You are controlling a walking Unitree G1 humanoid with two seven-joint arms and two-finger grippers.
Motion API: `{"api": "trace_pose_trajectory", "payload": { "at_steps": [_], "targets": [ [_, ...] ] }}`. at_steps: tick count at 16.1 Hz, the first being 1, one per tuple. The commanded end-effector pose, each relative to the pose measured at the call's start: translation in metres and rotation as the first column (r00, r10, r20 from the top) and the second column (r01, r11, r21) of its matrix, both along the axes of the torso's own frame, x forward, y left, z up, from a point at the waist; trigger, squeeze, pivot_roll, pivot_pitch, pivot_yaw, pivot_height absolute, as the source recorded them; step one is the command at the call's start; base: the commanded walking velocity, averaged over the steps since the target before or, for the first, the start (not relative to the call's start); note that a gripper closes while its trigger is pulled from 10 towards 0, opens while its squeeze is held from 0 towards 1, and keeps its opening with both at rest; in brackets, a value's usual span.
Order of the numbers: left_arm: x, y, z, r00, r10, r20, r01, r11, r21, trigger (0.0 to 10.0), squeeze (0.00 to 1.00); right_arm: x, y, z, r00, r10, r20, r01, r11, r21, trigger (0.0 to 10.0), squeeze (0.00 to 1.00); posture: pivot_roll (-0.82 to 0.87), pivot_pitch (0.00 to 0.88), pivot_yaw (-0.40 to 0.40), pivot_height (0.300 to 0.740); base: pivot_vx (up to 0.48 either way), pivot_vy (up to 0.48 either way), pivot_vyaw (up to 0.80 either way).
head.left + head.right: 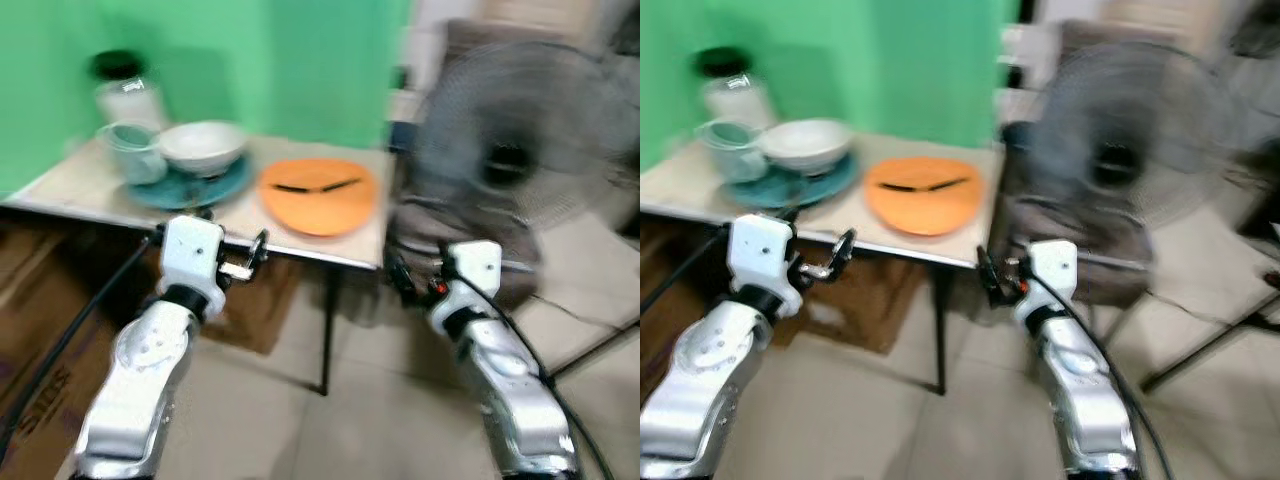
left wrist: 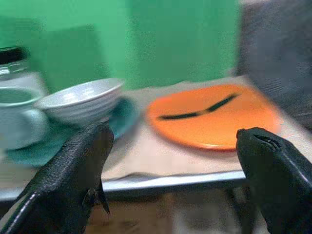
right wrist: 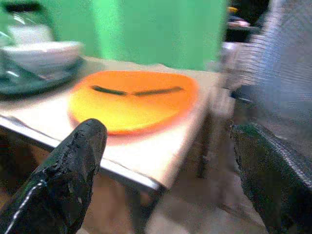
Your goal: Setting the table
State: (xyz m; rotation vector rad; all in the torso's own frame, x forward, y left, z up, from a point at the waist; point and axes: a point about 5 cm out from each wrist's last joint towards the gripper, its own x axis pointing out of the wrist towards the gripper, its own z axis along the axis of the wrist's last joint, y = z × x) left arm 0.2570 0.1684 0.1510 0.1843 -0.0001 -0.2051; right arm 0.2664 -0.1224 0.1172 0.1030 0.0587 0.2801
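Both pairs of fingers spread apart, short of the desk (image 1: 70, 185). The round orange plate (image 1: 318, 195) lies ahead between them, the left gripper (image 2: 175, 161) nearer than the right gripper (image 3: 165, 161).

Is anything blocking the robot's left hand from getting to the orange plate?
Nothing visible does. The left end effector is open just short of the table edge, and the orange plate lies straight ahead with bare tabletop between.

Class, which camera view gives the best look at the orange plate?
The right wrist view: the orange plate sits large and nearly whole between the open right gripper fingers. The left wrist view shows it about as large; both eye views show it small and blurred.
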Motion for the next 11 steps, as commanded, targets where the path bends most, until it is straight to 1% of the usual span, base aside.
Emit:
{"api": "trace_pose_trajectory", "payload": {
  "at_steps": [1, 2, 3, 4, 5, 6, 7, 8, 11],
  "targets": [
    [0.0016, -0.0059, 0.0014, 1.000, -0.028, 0.003, 0.028, 1.000, -0.005, 10.0, 0.53, -0.0005, -0.0109, -0.0002, 0.999, -0.048, -0.001, 0.048, 0.999, -0.026, 10.0, 1.00, 0.09, 0.000, -0.007, 0.740, 0.247, 0.000, 0.00],
    [0.0023, -0.0066, 0.0012, 0.999, -0.037, 0.000, 0.037, 0.999, -0.007, 10.0, 0.53, -0.0003, -0.0116, -0.0005, 0.999, -0.051, -0.003, 0.051, 0.998, -0.044, 10.0, 1.00, 0.09, 0.000, -0.003, 0.740, 0.262, 0.000, 0.00],
    [0.0036, -0.0080, 0.0013, 0.999, -0.044, -0.001, 0.044, 0.999, -0.011, 10.0, 0.54, -0.0007, -0.0121, -0.0024, 0.998, -0.054, -0.032, 0.052, 0.997, -0.056, 10.0, 0.97, 0.08, 0.000, 0.000, 0.740, 0.262, 0.000, 0.00],
    [0.0052, -0.0095, 0.0014, 0.998, -0.055, -0.002, 0.055, 0.998, -0.004, 10.0, 0.53, -0.0009, -0.0121, -0.0033, 0.997, -0.058, -0.049, 0.055, 0.997, -0.056, 10.0, 0.78, 0.08, 0.000, 0.005, 0.740, 0.266, 0.000, 0.00],
    [0.0073, -0.0117, 0.0011, 0.998, -0.066, -0.004, 0.066, 0.998, -0.001, 10.0, 0.53, -0.0012, -0.0115, -0.0030, 0.998, -0.048, -0.044, 0.046, 0.998, -0.047, 10.0, 0.22, 0.08, 0.000, 0.008, 0.740, 0.270, 0.000, 0.00],
    [0.0086, -0.0116, 0.0013, 0.998, -0.070, -0.003, 0.070, 0.998, 0.005, 10.0, 0.53, -0.0012, -0.0107, -0.0020, 0.998, -0.045, -0.033, 0.044, 0.998, -0.041, 10.0, 0.22, 0.08, 0.000, 0.013, 0.740, 0.270, 0.000, 0.00],
    [0.0097, -0.0126, 0.0017, 0.997, -0.073, -0.003, 0.073, 0.997, -0.001, 10.0, 0.52, -0.0015, -0.0121, -0.0026, 0.998, -0.058, -0.035, 0.056, 0.997, -0.050, 10.0, 0.14, 0.07, 0.000, 0.018, 0.740, 0.266, 0.000, 0.00],
    [0.0104, -0.0138, 0.0019, 0.997, -0.081, -0.003, 0.081, 0.997, -0.005, 10.0, 0.53, -0.0028, -0.0129, -0.0033, 0.998, -0.056, -0.039, 0.055, 0.997, -0.046, 10.0, 0.00, 0.07, 0.000, 0.019, 0.740, 0.270, 0.000, 0.00],
    [0.0105, -0.0154, 0.0001, 0.996, -0.087, -0.008, 0.087, 0.996, -0.014, 10.0, 0.53, -0.0025, -0.0156, -0.0033, 0.996, -0.079, -0.045, 0.077, 0.996, -0.040, 10.0, 0.00, 0.07, 0.000, 0.018, 0.740, 0.276, 0.000, 0.00]
  ]
}}
